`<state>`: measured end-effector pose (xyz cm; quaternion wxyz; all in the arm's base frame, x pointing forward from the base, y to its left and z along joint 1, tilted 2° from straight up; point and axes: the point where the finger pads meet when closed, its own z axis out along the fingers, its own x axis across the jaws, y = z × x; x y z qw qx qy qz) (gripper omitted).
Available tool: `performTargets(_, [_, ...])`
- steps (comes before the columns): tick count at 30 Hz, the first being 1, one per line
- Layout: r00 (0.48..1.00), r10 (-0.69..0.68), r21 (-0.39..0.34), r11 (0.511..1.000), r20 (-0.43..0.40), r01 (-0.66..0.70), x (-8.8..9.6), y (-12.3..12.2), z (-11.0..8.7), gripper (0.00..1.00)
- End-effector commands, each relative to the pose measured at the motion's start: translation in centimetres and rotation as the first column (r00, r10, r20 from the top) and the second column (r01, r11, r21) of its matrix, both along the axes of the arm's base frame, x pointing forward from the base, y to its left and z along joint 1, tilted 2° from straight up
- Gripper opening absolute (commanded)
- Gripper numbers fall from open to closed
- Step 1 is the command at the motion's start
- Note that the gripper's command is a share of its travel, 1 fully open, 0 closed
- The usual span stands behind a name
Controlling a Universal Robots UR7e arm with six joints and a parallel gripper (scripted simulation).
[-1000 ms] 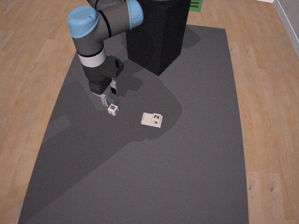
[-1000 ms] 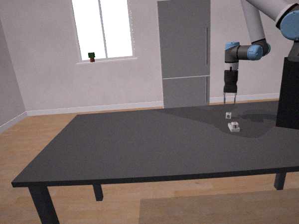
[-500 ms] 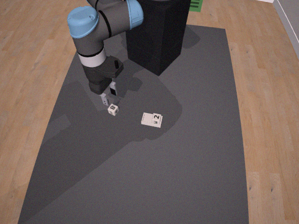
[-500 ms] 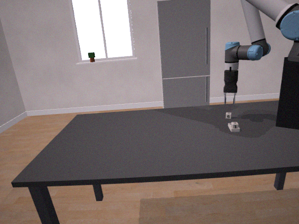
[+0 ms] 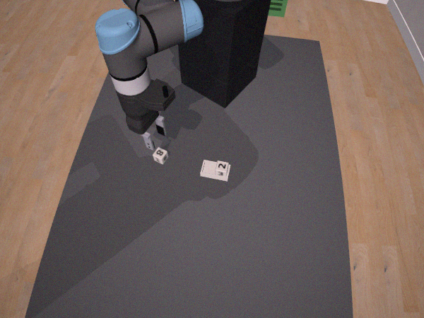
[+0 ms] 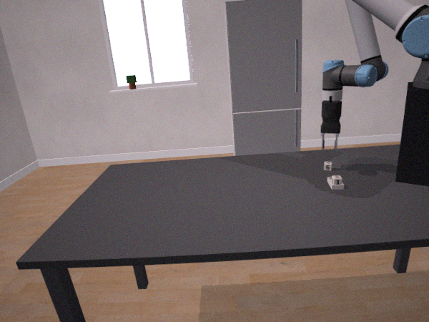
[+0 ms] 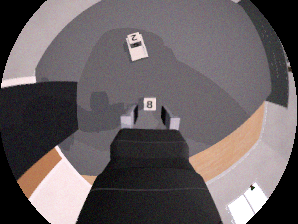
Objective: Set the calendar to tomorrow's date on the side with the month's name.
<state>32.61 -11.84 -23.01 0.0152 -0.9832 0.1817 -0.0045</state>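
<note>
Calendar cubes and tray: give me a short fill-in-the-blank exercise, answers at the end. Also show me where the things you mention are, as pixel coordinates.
The cube on the tray [image 5: 209, 169] [image 6: 335, 187] [image 7: 139, 56] has the digit ____ on its top face. The loose cube [image 5: 160, 155] [image 6: 327, 166] [image 7: 150, 104] has the digit ____ on top. In the exterior view, the loose cube shows the digit ____ on its side. The gripper [image 5: 154, 142] [image 6: 329, 148] [image 7: 149, 111] is ____, holding nothing.

Missing words: 2; 8; 6; open

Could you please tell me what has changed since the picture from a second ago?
The fingers appear slightly closer together, though still open. Nothing was taken hold of or let go. The loose cube, the tray and the cube on it show no visible change.
</note>
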Motion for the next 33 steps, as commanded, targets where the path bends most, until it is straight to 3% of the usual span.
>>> performTargets(1, [1.0, 0.0, -0.001, 1.0, 0.001, 0.0, 0.0, 0.0, 0.0, 0.87])
performTargets(21, [1.0, 0.0, -0.001, 1.0, 0.001, 0.0, 0.0, 0.0, -0.1, 0.87])
performTargets(33, [1.0, 0.0, -0.001, 1.0, 0.001, 0.0, 0.1, 0.0, -1.1, 0.87])
